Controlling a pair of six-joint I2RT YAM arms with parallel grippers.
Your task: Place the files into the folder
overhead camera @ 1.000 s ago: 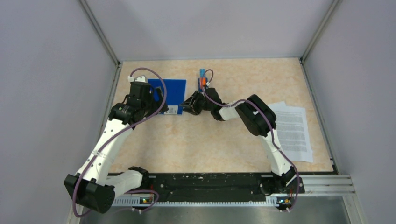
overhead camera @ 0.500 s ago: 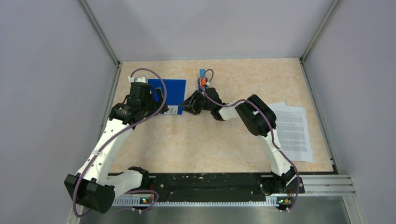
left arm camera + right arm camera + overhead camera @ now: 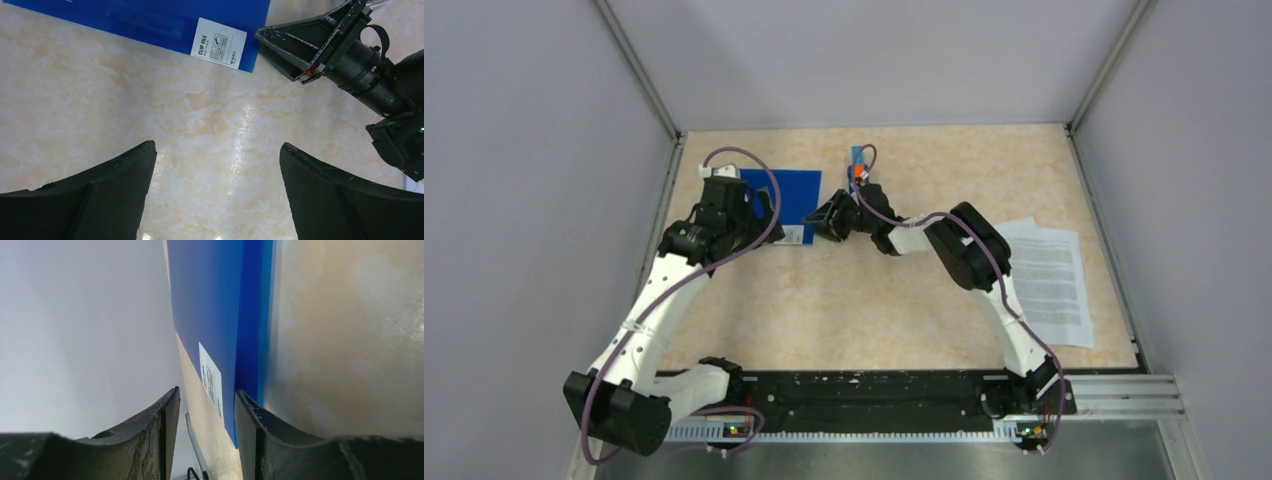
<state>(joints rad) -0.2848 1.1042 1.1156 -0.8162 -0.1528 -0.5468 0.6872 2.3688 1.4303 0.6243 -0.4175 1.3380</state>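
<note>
The bright-blue folder point(image 3: 796, 195) lies flat and closed at the far left of the table, white label point(image 3: 219, 45) on its near right corner. My left gripper point(image 3: 762, 218) hovers over the folder's near edge, open and empty, above bare tabletop in its wrist view point(image 3: 216, 147). My right gripper point(image 3: 826, 218) is low at the folder's right edge with its jaws a little apart. The folder's edge point(image 3: 250, 330) lies just ahead of the right fingertip point(image 3: 245, 402), nothing gripped. The files point(image 3: 1050, 280), white printed sheets, lie flat at the right side of the table.
A small blue-and-orange object point(image 3: 857, 168) stands behind my right wrist near the table's far middle. Grey walls close the table in on three sides. The right gripper point(image 3: 310, 45) shows in the left wrist view beside the folder's corner.
My right gripper has edged slightly left and farther, closer to the folder's right edge. The left arm, folder and files have not visibly moved.
</note>
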